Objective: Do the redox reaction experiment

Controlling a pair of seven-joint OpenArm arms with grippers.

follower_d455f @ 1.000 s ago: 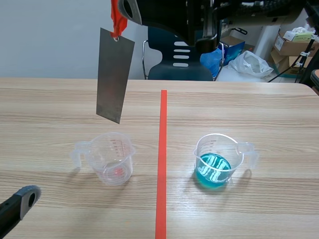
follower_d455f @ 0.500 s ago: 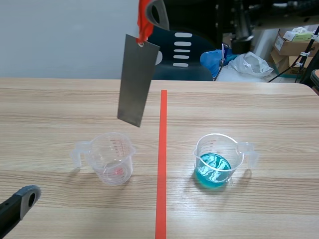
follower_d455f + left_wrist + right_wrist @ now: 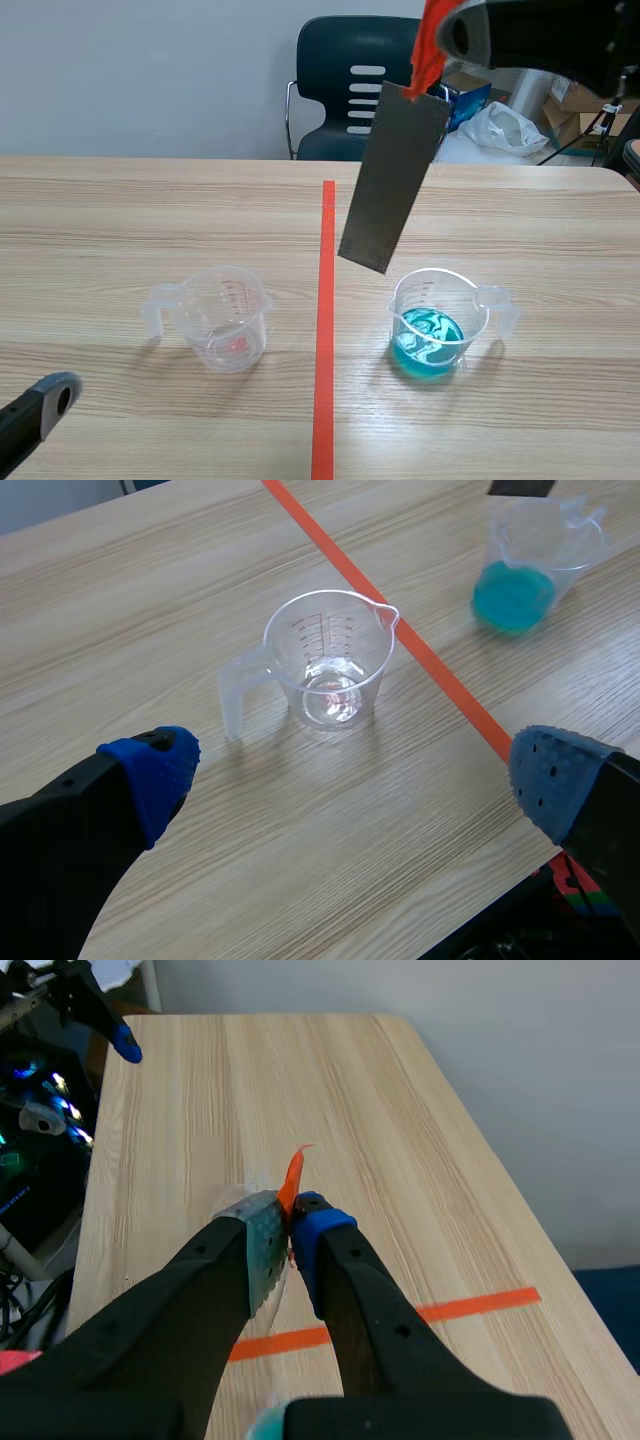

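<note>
1. High up, the right gripper (image 3: 290,1222) has its fingers clamped on an orange-red tag (image 3: 428,45).
2. A metal strip (image 3: 392,178) hangs below that gripper from the tag. Its long axis is near vertical and tilted, with the lower end angled toward the left arm's side, above and beside the rim of the cup of blue liquid (image 3: 437,322).
3. Low down, the left gripper (image 3: 352,778) has its fingers wide apart and holds nothing; the empty clear cup (image 3: 330,660) stands ahead of it.

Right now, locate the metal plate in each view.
Scene view: metal plate hangs tilted from the right tool, just right of the orange-red tape line.
Left wrist view: not in it.
Right wrist view: only its red tie shows, pinched in the tool; plate hidden.
Shared landmark: the tape line.
</note>
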